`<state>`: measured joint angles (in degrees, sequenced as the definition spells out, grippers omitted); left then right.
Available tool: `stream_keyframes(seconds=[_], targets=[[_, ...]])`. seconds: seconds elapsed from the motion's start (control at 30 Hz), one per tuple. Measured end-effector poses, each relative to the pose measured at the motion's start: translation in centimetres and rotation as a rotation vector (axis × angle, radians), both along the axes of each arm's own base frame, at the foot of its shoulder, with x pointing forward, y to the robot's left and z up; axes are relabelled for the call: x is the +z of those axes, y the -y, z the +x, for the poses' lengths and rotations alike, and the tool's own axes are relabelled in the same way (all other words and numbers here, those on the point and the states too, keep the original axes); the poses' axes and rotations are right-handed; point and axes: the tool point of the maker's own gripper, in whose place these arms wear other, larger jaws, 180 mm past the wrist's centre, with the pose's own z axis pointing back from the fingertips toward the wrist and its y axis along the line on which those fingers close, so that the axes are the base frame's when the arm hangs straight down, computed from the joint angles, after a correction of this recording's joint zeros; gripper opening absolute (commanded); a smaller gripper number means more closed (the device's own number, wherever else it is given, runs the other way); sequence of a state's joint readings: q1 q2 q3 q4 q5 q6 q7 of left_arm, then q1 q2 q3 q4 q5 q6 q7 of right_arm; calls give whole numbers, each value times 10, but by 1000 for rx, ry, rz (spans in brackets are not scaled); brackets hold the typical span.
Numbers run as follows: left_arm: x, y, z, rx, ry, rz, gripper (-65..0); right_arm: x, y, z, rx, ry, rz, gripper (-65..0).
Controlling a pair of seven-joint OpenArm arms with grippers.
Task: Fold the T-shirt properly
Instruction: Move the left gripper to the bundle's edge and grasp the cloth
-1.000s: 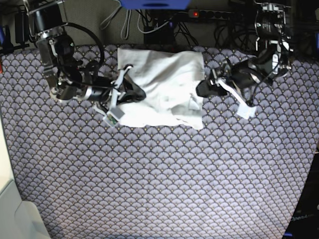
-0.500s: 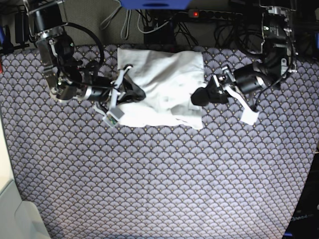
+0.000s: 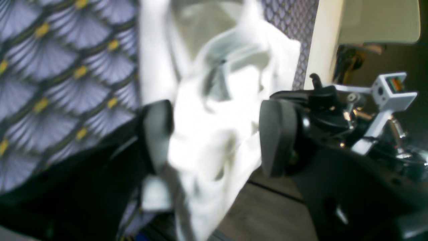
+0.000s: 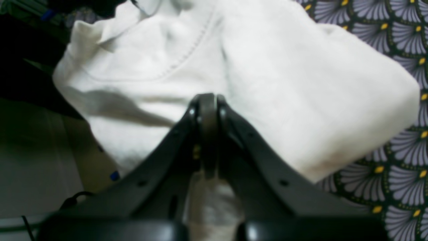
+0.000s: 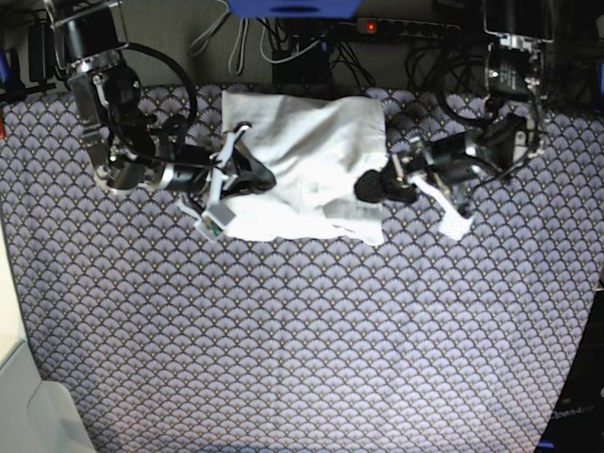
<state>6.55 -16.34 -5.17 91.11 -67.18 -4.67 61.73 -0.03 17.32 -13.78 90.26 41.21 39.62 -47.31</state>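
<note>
The T-shirt [image 5: 307, 165] lies folded into a rough rectangle at the twelve o'clock end of the patterned cloth [image 5: 302, 330], just below the cables. The right gripper [image 5: 267, 176] is held up over its nine o'clock side with jaws pinched fully together; whether any cloth is caught between them, I cannot tell. At three o'clock the left gripper [image 5: 370, 187] sits at the shirt's edge, jaws spread wide, one pad [image 3: 279, 135] on each side of a rumpled bunch of fabric, without clamping it.
</note>
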Motion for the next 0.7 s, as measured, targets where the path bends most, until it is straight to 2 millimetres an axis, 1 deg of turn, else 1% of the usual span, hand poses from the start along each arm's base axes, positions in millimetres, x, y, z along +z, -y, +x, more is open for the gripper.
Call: stream_keyframes(seconds=[0.1,0.2,0.33,0.6,0.7], targets=[[-7,20,-8,-67,-10,27,-249,0,0,0,0,1,0,-650],[-12,30,-10,-76,-15,40,-249,0,0,0,0,0,0,-650],[-12,27,-6,-72,-5,57,-249,0,0,1,0,2,-1,-650],[-14,26,-9,-73,-17,60,-249,1,0,1,0,2,0,-650],[-19,23,-9,-66,-30,62,-249,0,0,1,0,2,0,-650]])
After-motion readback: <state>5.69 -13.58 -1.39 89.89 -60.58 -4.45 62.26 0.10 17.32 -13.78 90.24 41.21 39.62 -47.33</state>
